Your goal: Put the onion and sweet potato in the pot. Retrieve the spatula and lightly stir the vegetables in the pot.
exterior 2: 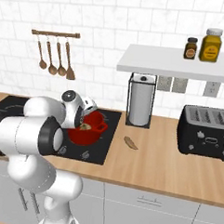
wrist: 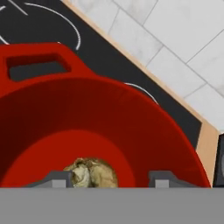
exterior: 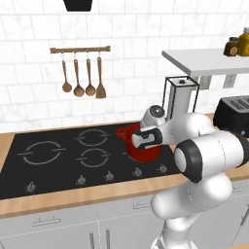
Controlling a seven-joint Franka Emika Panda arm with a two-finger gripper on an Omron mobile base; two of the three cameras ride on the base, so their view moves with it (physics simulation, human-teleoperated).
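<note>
Gripper (wrist: 106,180): we saw its jaws apart, inside the red pot (wrist: 131,127), straddling the onion (wrist: 92,173); contact unclear.
Pot: on the cooktop's (exterior: 58,165) right edge.

A wooden surface (exterior 2: 166,168) runs along the white tiled wall, with a black cooktop (exterior: 58,160) set into it. The red pot (exterior: 144,151) stands on the cooktop's right side, near the knob row at the front. To the right of the cooktop, a paper towel holder (exterior 2: 141,104) stands upright near the wall, a black toaster (exterior 2: 206,132) sits further right, and a small brown piece (exterior 2: 130,142) lies on the bare wood between cooktop and toaster.
</note>
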